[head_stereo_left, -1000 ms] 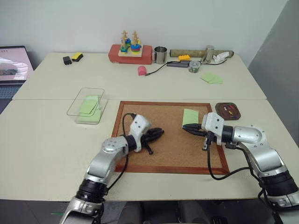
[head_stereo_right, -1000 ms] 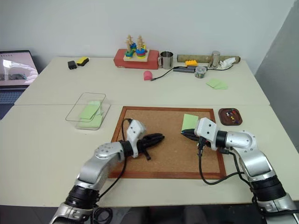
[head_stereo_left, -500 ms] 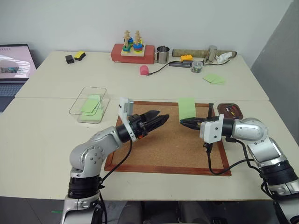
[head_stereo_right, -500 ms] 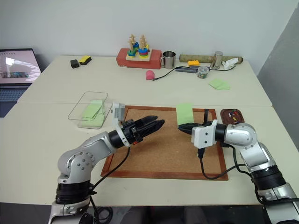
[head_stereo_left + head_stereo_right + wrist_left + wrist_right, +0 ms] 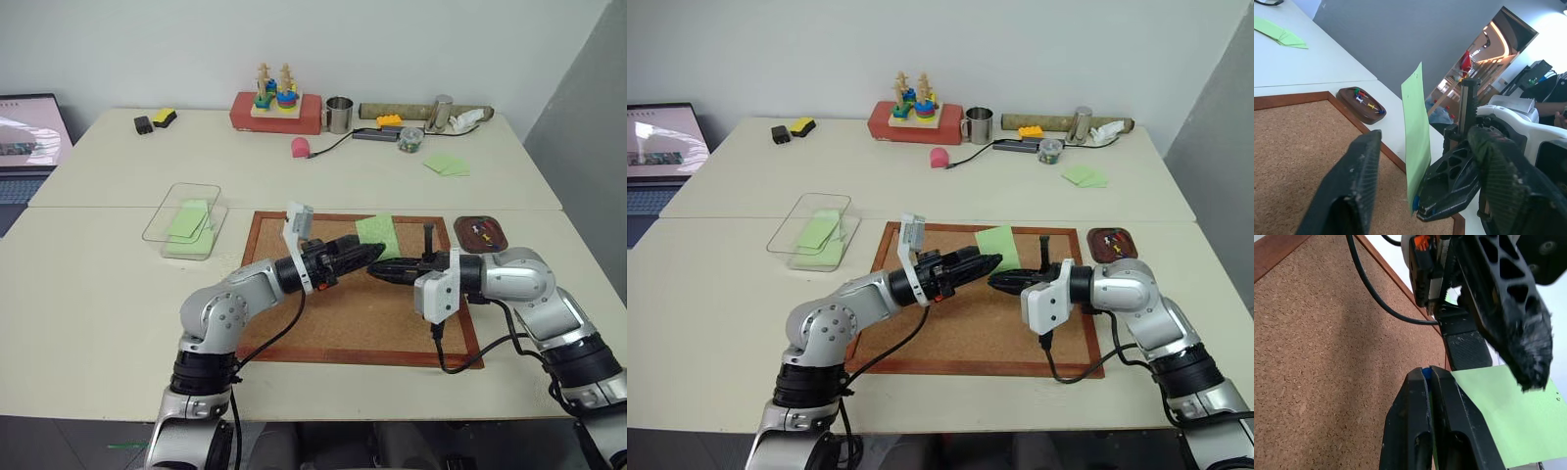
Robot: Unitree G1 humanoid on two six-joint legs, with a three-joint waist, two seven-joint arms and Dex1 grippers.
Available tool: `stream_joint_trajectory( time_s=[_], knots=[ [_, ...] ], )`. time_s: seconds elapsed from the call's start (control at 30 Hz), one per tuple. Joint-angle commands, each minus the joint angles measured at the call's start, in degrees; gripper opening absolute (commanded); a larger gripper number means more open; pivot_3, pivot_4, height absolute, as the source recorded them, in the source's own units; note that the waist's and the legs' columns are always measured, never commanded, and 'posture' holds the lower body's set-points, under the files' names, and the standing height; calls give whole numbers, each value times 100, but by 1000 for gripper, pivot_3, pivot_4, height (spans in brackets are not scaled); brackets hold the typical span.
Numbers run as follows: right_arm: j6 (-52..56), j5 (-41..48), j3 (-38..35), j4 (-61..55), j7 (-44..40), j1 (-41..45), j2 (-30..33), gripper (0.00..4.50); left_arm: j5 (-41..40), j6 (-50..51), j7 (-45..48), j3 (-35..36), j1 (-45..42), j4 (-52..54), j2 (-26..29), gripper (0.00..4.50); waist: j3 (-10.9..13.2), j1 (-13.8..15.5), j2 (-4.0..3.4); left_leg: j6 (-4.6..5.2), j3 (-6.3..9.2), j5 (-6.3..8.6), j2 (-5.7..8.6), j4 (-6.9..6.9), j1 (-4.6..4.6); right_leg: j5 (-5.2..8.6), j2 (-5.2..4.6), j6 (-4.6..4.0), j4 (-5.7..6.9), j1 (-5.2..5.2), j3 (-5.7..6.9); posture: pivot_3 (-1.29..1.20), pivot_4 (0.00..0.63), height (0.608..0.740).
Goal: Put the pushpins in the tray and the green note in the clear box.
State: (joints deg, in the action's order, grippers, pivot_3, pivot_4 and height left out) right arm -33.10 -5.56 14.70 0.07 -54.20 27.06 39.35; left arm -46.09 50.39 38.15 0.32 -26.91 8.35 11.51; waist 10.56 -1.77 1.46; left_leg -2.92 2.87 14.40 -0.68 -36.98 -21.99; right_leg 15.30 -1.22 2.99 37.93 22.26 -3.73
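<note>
The green note (image 5: 377, 233) stands upright above the corkboard, pinned by a blue pushpin (image 5: 1425, 373) at its lower edge. My right gripper (image 5: 373, 271) is shut on that pin and the note's edge. Open, my left gripper (image 5: 1425, 137) has one finger on each side of the note, apart from the paper. At the board's right edge, the tray (image 5: 482, 233) is a small dark wooden dish with several coloured pushpins (image 5: 1364, 99) in it. Left of the board lies the clear box (image 5: 186, 223), its lid askew and green paper inside.
The wood-framed corkboard (image 5: 323, 323) lies under both grippers. At the back are a red block with a ring toy (image 5: 275, 110), a metal cup (image 5: 339, 115), a pink object (image 5: 299, 147) with a cable, and a pair of green notes (image 5: 446, 164). A laptop (image 5: 24, 127) sits far left.
My right gripper carried the note leftward toward the board's middle. The left gripper rose, swung right and opened around the note. The camera view barely shifted.
</note>
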Motion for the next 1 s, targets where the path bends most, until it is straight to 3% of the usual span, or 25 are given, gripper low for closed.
stream_joint_trajectory(
  time_s=[0.03, 0.47, 1.0],
  knots=[
    [-38, 85, -9, -273, 37, 78, -24, 0, 47, -113, 107, -99, -50, 62, 25, 2271, 0, 0, 0, 0, 0, 0, 0, 0, 0, 0, 0, 0, 0, 0, 0, 0, 150, 740],
    [-109, 139, 25, -378, 56, 22, -100, 0, 278, -285, 182, -216, 14, -13, 36, 5, 0, 2, 0, 0, 1, 0, 0, 0, 0, 0, 0, 0, 0, 0, 0, 0, 150, 740],
    [-428, 579, -401, -652, 369, -186, 25, 0, 1053, -1127, -107, -194, -25, -635, -135, 5, 0, 9, 0, 0, 0, 0, 1, 0, -1, 0, -1, 0, -1, 0, 0, 0, 150, 740]
  ],
)
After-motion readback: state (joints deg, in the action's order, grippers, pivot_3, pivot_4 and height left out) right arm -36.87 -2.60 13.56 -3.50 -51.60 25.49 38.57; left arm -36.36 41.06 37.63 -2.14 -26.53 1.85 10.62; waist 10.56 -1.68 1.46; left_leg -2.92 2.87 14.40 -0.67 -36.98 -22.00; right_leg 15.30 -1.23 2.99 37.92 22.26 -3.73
